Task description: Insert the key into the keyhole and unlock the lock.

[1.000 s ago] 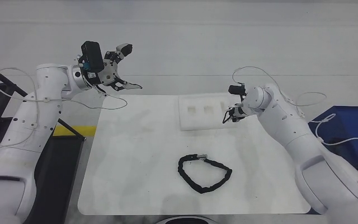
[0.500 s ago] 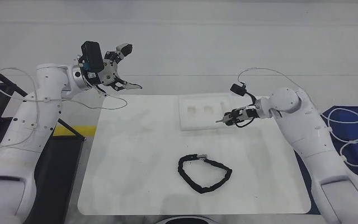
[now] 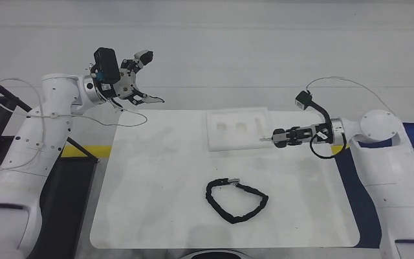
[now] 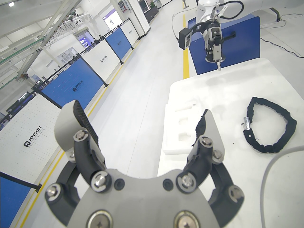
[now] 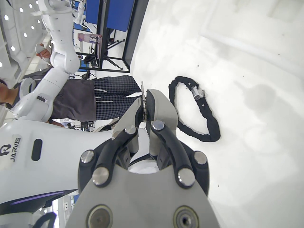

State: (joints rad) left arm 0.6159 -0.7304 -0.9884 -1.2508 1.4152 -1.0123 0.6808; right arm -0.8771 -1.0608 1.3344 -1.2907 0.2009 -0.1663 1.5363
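A black fabric-covered chain lock (image 3: pixel 235 200) lies in a loop on the white table (image 3: pixel 155 194), near the front middle; its silver lock cylinder (image 5: pixel 195 93) sits at one end of the loop, and the lock (image 4: pixel 270 126) also shows in the left wrist view. My right gripper (image 3: pixel 274 138) hangs over the table's right side, beside the foam tray, shut on a small metal key (image 5: pixel 143 93) whose blade sticks out past the fingertips. My left gripper (image 3: pixel 147 78) is held open and empty above the floor beyond the table's far left corner.
A white foam tray (image 3: pixel 238 128) with rectangular recesses lies at the table's far middle. Blue barriers and a yellow floor line lie beyond the table. A black frame stands to the left of the table.
My right arm has swung outward to the right and stretched level, carrying the key from over the foam tray's right end to just beside it. The left arm has not moved.
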